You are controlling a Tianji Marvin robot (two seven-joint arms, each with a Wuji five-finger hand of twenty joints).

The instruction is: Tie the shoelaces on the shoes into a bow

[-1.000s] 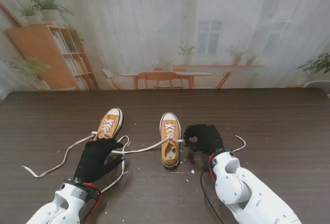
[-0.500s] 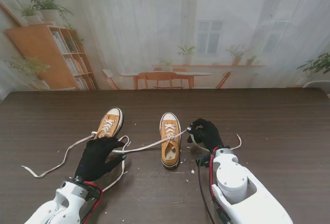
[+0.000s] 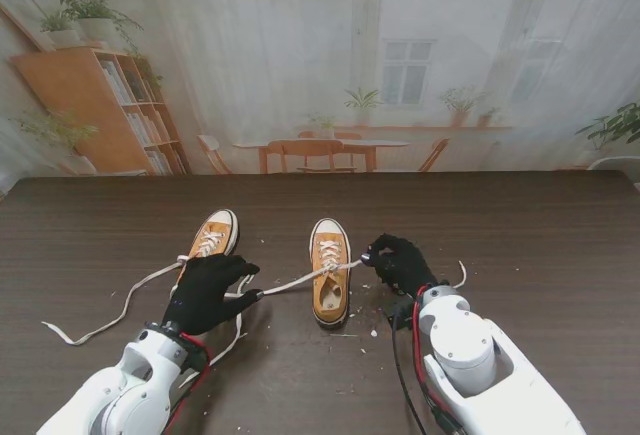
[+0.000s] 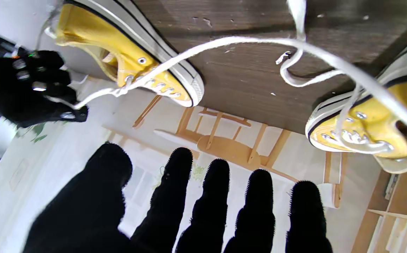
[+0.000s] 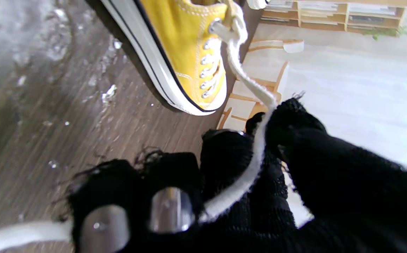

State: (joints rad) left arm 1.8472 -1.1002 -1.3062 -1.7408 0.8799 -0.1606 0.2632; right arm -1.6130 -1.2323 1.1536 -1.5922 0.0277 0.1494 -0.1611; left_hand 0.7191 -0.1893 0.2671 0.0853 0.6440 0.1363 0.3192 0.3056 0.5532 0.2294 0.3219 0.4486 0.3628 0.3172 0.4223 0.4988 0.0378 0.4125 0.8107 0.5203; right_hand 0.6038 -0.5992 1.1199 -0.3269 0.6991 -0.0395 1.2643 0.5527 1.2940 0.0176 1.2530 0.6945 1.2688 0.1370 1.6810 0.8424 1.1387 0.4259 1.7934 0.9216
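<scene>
Two yellow sneakers stand on the dark table, the left shoe (image 3: 212,237) and the right shoe (image 3: 330,270). My right hand (image 3: 400,263) is beside the right shoe (image 5: 179,45) and shut on its white lace (image 5: 249,88), pinched between thumb and fingers. The shoe's other lace end (image 3: 285,283) stretches toward my left hand (image 3: 205,293). That hand hovers nearer to me than the left shoe (image 4: 365,130), fingers (image 4: 217,196) straight and spread, nothing between them. The lace (image 4: 245,40) passes in front of them.
The left shoe's loose lace (image 3: 120,307) trails far left across the table (image 3: 540,225). Another lace end (image 3: 462,277) curls right of my right hand. Small white crumbs (image 3: 372,330) lie near the right shoe's heel.
My left hand has moved farther from me toward the left shoe. My right hand took the lace and drew it a little to the right.
</scene>
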